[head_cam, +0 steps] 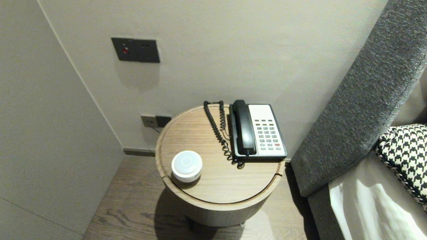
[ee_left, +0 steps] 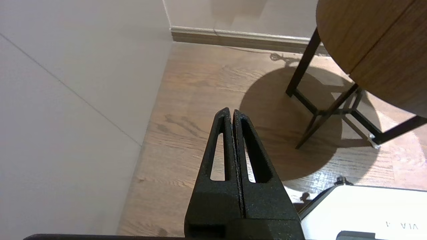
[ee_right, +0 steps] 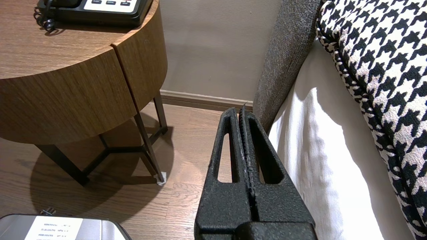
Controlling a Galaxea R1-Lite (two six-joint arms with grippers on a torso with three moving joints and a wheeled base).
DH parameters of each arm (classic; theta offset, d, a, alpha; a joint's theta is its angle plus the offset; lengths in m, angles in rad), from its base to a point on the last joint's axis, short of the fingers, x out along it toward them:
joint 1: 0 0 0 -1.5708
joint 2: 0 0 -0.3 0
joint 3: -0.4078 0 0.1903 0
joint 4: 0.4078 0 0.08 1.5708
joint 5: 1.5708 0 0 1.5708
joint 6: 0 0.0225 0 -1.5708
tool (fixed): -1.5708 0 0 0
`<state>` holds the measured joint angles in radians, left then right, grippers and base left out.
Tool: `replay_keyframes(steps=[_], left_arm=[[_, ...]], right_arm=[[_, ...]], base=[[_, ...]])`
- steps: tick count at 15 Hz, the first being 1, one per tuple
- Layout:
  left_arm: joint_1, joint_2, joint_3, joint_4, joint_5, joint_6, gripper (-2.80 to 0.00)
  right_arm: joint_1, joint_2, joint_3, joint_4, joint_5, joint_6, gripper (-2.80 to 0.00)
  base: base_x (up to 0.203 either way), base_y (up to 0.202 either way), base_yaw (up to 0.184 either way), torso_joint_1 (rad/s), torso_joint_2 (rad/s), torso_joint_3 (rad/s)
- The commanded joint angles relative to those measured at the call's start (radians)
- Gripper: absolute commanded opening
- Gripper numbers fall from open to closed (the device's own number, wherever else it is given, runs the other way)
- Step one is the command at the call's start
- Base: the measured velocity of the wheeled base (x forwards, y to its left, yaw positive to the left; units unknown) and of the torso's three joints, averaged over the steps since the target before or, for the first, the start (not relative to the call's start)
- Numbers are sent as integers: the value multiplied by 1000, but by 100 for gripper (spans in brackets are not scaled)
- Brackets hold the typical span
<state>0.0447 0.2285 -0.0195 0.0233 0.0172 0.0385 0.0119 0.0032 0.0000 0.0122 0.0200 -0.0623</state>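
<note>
- The round wooden side table (head_cam: 206, 180) stands against the wall on thin dark legs (ee_left: 320, 110). Neither arm shows in the head view, and neither gripper touches the table.
- The left gripper (ee_left: 232, 111) hangs low to the left of the table, below its top and apart from its legs. It points down and forward at the wooden floor (ee_left: 200, 100). Its two black fingers are pressed together along their whole length, with nothing between them.
- The right gripper (ee_right: 238, 111) hangs low to the right of the table, between it and the white sheet (ee_right: 310, 150) of the bed. It points forward toward the skirting board, below the table top. Its fingers are also pressed flat together and hold nothing.
- On the table, at the back right, lies a telephone (head_cam: 258, 131) with its black handset (head_cam: 243, 128) on the cradle.
- The coiled cord (head_cam: 217, 130) runs along the table top just left of the telephone.
- A white round puck-shaped device (head_cam: 186, 166) sits at the table's front left edge, well apart from the telephone.
- Behind the table to the left, a wall socket (head_cam: 156, 120) sits low, and a dark switch plate (head_cam: 135, 50) sits higher up.
- Right of the table rises a grey upholstered headboard (head_cam: 360, 100), with a houndstooth cushion (head_cam: 407, 156) beyond it.
</note>
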Motion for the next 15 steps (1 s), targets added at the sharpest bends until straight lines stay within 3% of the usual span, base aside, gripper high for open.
replay_keyframes(steps=[1, 11, 15], left_arm=[[-3, -15, 10, -2, -2, 0, -280], [-32, -230, 7, 3, -3, -4, -280], [-32, -230, 10, -5, -5, -25, -280]], right_arm=[[0, 1, 0, 0, 0, -1, -280], [0, 1, 0, 0, 0, -1, -280], [0, 1, 0, 0, 0, -1, -280]], base=[[0, 0, 0, 0, 0, 0], [0, 0, 0, 0, 0, 0], [0, 0, 0, 0, 0, 0]])
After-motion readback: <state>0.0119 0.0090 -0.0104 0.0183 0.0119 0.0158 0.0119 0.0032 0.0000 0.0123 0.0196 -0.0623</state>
